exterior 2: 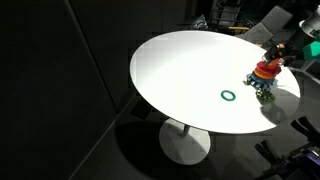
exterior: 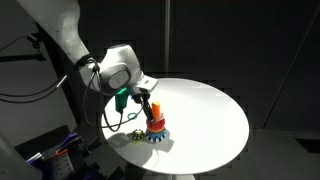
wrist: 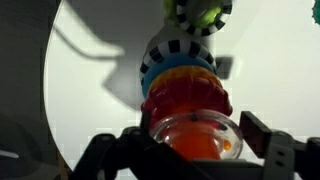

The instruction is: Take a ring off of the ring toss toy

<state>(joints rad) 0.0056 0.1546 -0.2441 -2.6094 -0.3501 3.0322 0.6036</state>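
Note:
The ring toss toy stands near the edge of the round white table. It has red rings round an orange peg on a black-and-white base with teal. It also shows in an exterior view. In the wrist view its clear, orange-filled top fills the lower middle, with the red rings and the striped base beyond. My gripper is directly over the toy, with one finger on each side of the top. The fingers are apart and hold the top. It shows in both exterior views.
A loose green ring lies flat on the table a short way from the toy. The table edge runs close beside the toy. Dark curtains surround the table. Cluttered gear sits below the arm.

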